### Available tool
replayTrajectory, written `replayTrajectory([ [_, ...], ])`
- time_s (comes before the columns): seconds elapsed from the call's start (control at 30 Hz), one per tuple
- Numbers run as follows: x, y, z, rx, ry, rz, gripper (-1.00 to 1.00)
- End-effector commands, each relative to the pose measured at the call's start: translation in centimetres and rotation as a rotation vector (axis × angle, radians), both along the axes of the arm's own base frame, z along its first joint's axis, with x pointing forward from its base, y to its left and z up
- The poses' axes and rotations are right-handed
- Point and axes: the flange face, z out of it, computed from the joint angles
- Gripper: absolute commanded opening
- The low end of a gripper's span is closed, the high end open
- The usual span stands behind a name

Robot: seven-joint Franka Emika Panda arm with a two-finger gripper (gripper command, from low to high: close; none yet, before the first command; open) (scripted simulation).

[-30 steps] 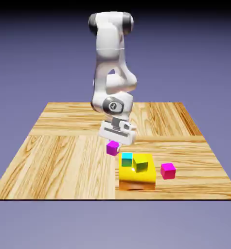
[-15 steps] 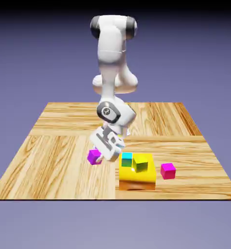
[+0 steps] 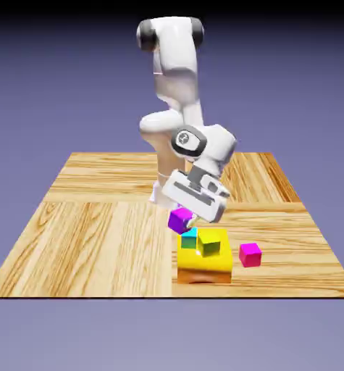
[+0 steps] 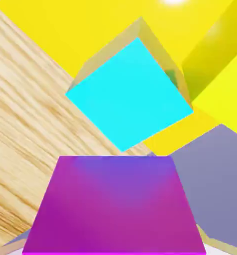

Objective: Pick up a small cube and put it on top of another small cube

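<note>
Jaws of the gripper (image 3: pixel 187 214) are squeezed tight on the small purple cube (image 3: pixel 179 219), which hangs in the air, tilted, just above and a bit to the exterior view's left of the small teal cube (image 3: pixel 189 238). That teal cube sits on the big yellow block (image 3: pixel 203 267) right beside a green cube with a yellow top (image 3: pixel 209 243), and a pink cube (image 3: pixel 250 254) lies on the wooden table (image 3: pixel 87 239) near the block. From the hand view, the purple cube (image 4: pixel 115 204) fills the bottom and the teal cube's (image 4: pixel 130 94) bright top shows just past it.
</note>
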Motion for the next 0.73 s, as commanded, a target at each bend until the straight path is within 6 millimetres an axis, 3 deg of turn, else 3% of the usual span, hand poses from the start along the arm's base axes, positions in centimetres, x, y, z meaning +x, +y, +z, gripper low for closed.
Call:
replayTrajectory([
  [0.0,-0.1,1.0,0.7,0.025,0.007,0.020,-1.00],
  [0.1,-0.6,3.7,2.7,0.102,0.030,0.085,-1.00],
  [0.17,-0.6,4.2,3.2,0.113,0.035,0.104,-1.00],
  [0.37,1.1,3.1,-3.2,0.113,0.035,0.103,-1.00],
  [0.4,1.2,3.0,-3.3,0.113,0.035,0.104,-1.00],
  [0.43,1.2,3.0,-3.3,0.113,0.035,0.104,1.00],
  [0.47,1.2,3.0,-3.3,0.113,0.035,0.104,1.00],
  [0.67,-0.6,4.2,3.1,0.113,0.035,0.103,1.00],
  [0.7,-0.6,4.2,3.2,0.113,0.035,0.104,1.00],
])
